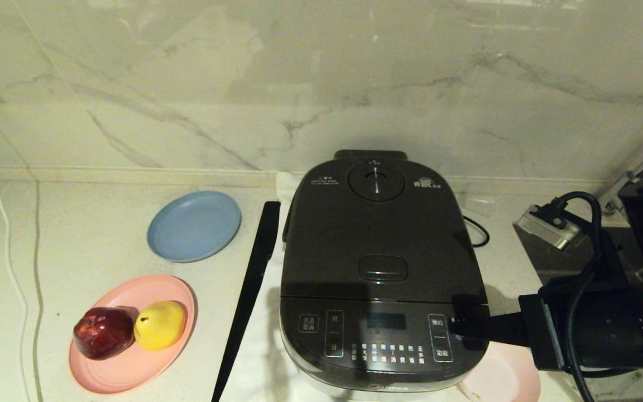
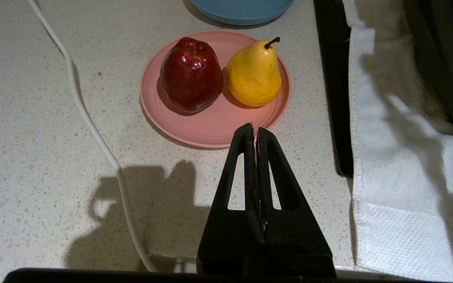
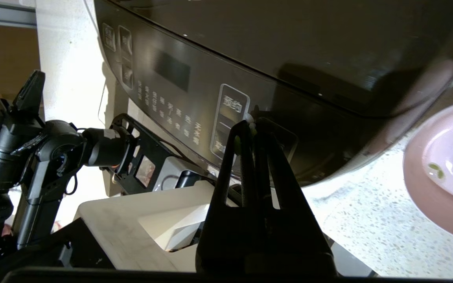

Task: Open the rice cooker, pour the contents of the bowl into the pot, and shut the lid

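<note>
The rice cooker [image 1: 383, 290] stands mid-counter with its lid [image 1: 377, 229] down, so the pot is hidden. My right gripper [image 1: 456, 327] reaches in from the right. It is shut, with its tip [image 3: 252, 125] against the right end of the glossy front panel [image 3: 179, 98], by the button column. A white and a green grain stick to its fingers. The pale pink bowl [image 1: 503, 379] sits on the counter by the cooker's front right corner, below that arm. It holds only a couple of green grains [image 3: 435, 169]. My left gripper [image 2: 255, 129] hangs shut and empty over the counter near the pink plate.
A pink plate [image 1: 126, 374] carries a red apple [image 1: 104, 332] and a yellow pear [image 1: 159, 324]. A blue plate [image 1: 194, 225] lies behind it. A long black strip [image 1: 249, 296] and a white cloth [image 2: 399, 157] lie along the cooker's left. A white cable [image 1: 9, 251] runs down the far left.
</note>
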Motion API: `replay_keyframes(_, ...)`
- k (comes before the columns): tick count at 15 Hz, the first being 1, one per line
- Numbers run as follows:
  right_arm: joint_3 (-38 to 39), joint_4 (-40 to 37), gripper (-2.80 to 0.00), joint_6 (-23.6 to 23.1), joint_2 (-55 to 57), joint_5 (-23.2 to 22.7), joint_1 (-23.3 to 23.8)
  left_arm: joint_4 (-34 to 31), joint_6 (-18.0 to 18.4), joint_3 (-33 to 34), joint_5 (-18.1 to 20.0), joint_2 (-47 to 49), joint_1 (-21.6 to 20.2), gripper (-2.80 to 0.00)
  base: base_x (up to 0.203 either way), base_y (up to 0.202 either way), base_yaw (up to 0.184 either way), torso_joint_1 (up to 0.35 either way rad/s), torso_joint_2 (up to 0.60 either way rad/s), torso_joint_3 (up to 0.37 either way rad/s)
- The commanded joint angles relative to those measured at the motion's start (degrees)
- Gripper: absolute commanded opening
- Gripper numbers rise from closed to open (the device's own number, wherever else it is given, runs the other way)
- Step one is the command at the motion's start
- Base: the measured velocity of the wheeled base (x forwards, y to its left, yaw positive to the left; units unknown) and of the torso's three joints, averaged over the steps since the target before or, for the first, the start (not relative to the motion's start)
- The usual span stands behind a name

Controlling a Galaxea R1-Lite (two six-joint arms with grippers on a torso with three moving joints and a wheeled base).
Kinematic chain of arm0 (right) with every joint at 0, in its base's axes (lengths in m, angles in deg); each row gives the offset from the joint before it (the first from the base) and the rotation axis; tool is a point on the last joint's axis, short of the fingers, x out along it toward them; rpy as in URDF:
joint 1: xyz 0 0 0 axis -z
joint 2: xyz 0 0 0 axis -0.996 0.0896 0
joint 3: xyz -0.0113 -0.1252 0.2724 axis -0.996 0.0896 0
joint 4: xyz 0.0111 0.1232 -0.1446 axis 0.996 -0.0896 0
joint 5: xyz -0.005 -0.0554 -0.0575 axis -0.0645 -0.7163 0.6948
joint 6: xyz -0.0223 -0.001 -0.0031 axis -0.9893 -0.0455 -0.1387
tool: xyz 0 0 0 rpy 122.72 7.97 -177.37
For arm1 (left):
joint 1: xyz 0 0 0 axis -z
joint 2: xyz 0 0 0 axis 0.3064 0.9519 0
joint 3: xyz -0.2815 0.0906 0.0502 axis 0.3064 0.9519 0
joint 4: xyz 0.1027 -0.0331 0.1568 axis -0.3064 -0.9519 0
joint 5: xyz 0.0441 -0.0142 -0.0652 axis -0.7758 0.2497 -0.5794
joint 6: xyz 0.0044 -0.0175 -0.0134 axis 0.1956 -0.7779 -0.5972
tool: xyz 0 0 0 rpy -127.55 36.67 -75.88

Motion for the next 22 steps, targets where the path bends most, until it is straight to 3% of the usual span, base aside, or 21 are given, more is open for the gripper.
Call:
replay_keyframes(1,-0.1,0.0,-2.8,0.2,1.4,-0.1,-0.2,0.0,0.0,0.0,0.0,-0.1,0.0,-2.8,0.0,0.0,0.0,0.0,0.0,0.0)
replay_keyframes(16,1.5,0.0,-2.8,0.2,1.0,-0.2,1.0,0.0,0.0,0.0,0.0,-0.1,0.0,-2.8,0.0,0.0,0.0,0.0,0.0,0.0)
replay_keyframes(19,-1.3,0.5,-2.8,3.3,-0.2,0.0,1.5,0.0,0.0,0.0,0.0,-0.1,0.0,-2.8,0.0,0.0,0.0,0.0,0.0,0.0)
replay_keyframes(22,-8.1,1.3,-2.8,5.7,-3.4,0.6,5.1,0.0,0.0,0.0,0.0,-0.1,0.0,-2.8,0.0,0.0,0.0,0.0,0.0,0.0)
